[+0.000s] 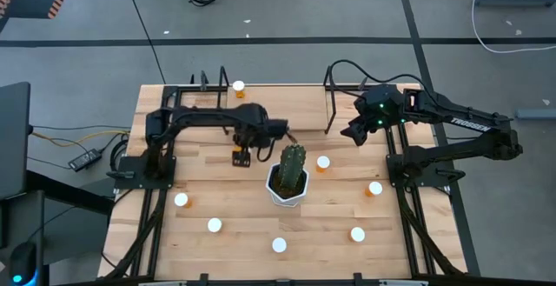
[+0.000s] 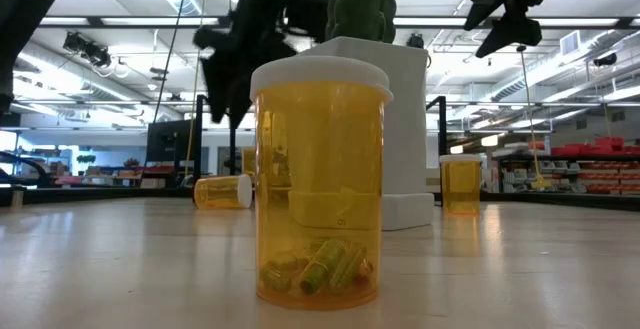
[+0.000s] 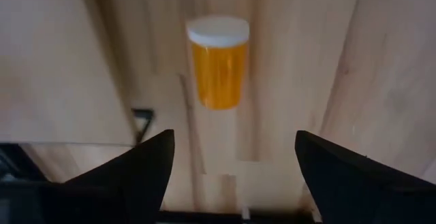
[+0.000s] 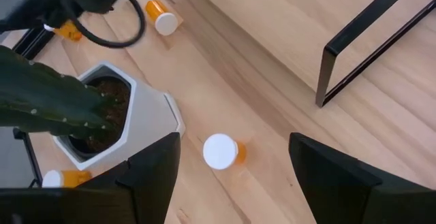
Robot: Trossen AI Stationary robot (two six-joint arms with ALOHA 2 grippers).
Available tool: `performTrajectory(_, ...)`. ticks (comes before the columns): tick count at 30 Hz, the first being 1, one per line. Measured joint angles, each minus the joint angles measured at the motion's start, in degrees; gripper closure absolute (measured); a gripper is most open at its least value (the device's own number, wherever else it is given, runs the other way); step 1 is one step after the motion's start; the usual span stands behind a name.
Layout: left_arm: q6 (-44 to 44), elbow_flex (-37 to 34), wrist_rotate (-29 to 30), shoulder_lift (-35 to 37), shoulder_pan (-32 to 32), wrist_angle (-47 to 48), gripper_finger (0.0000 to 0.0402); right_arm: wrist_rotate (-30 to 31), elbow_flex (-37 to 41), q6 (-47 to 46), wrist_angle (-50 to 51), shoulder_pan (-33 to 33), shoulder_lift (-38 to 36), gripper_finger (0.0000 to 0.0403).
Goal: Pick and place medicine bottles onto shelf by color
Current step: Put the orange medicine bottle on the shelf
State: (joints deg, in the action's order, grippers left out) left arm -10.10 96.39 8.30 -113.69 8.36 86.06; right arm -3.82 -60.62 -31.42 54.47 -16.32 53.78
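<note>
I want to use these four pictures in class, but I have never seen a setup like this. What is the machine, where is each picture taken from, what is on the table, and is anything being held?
These are two dark robot arms at a wooden table, each ending in two-fingered jaws. One picture looks straight down, one looks level across the tabletop, and two come from cameras on the wrists.

On the table stand a cactus in a white pot, small orange medicine bottles with white caps, and a low wooden shelf at the far edge.

The left gripper hangs open over a bottle lying on its side. The right gripper hovers open near the shelf. Neither holds anything.
</note>
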Motion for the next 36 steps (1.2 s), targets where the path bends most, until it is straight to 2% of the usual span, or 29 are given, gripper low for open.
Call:
performTrajectory(7, 5.1, -4.5, -0.2, 1.1, -1.7, 0.2, 0.0093, -1.0, 0.0, 1.6, 4.1, 0.0, 0.0, 0.012)
performTrajectory(13, 5.7, -8.3, -1.7, 5.1, -1.8, -6.7, 0.0093, -1.0, 0.0, 2.1, 5.7, 0.0, -0.2, 0.012)
performTrajectory(19, 7.2, -13.2, -2.3, 8.8, -2.1, -6.0, 0.0093, -1.0, 0.0, 2.1, 5.7, 0.0, -0.2, 0.012)
performTrajectory(23, 8.0, -15.2, -2.5, 11.0, -2.2, -11.7, 0.0093, -0.7, 0.0, 2.3, 5.7, 0.0, -0.2, 0.012)
performTrajectory(30, 6.1, -15.4, -1.9, 8.1, -0.6, -18.1, 0.0093, -0.6, 0.0, 2.5, 5.7, 0.0, -0.3, 0.012)
performTrajectory(36, 1.8, -15.4, -1.9, 4.1, 0.9, -17.2, 0.0093, -0.6, 0.0, 1.2, 5.8, 0.0, -0.3, 0.012)
